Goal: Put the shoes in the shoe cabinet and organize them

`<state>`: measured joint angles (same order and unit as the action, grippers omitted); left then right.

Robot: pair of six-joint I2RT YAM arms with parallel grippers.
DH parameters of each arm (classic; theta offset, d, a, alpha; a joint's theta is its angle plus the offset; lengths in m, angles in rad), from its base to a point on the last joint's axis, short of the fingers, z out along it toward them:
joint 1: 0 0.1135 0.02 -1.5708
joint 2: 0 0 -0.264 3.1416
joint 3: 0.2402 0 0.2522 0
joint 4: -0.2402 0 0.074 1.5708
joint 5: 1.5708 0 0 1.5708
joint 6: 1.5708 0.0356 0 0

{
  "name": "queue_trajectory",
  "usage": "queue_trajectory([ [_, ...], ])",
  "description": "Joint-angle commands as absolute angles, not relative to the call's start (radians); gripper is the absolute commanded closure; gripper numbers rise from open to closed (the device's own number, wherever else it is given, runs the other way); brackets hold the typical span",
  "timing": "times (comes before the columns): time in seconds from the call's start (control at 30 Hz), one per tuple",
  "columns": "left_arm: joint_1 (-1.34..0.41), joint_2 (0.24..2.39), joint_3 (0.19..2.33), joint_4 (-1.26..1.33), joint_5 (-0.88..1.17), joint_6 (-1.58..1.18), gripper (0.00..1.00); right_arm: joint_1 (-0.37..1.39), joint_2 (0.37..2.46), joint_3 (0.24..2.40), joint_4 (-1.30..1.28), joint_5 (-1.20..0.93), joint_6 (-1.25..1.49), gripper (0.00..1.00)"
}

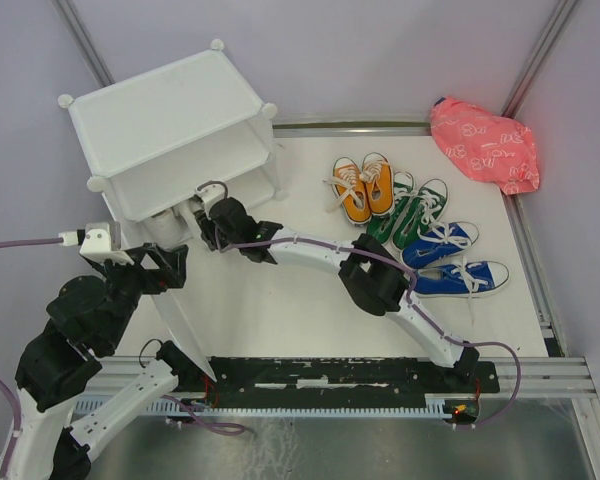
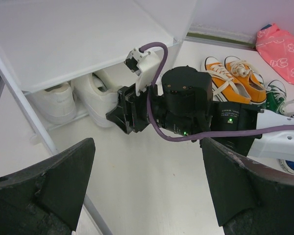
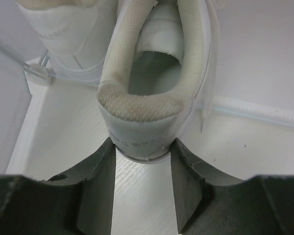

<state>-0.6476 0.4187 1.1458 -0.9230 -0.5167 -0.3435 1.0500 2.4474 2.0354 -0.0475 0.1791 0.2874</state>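
1. right gripper (image 3: 143, 147): jaws part-open astride the heel of a white shoe (image 3: 147, 105); fingertips right against it; cannot tell if it is pinching or only touching
2. that shoe lies toe-in in the lower compartment of the shoe cabinet (image 1: 165, 110), under the inner shelf; second white shoe (image 2: 51, 100) just beside it
3. left gripper (image 2: 148, 147): jaws wide, nothing between; hovers in front of the cabinet, near the right wrist
4. orange pair (image 1: 363, 188), green pair (image 1: 412, 212), blue pair (image 1: 450, 260) side by side on the table (image 1: 300, 310), well apart from the cabinet; pink bag (image 1: 485, 145) at the far right corner
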Motion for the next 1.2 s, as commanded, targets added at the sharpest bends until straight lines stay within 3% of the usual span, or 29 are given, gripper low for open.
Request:
queue_trajectory([
  [0.0,-0.645,0.413,1.139,-1.040,-0.535,-0.363,0.03,1.049,2.470,2.129,0.117,0.204,0.316,0.85],
  [0.43,-0.646,0.415,1.146,-1.065,-0.546,-0.387,0.03,1.037,2.616,2.299,0.191,0.257,0.325,0.81],
  [1.17,-0.646,0.427,1.122,-1.036,-0.549,-0.385,0.03,0.985,2.506,2.091,0.278,0.462,0.191,0.82],
])
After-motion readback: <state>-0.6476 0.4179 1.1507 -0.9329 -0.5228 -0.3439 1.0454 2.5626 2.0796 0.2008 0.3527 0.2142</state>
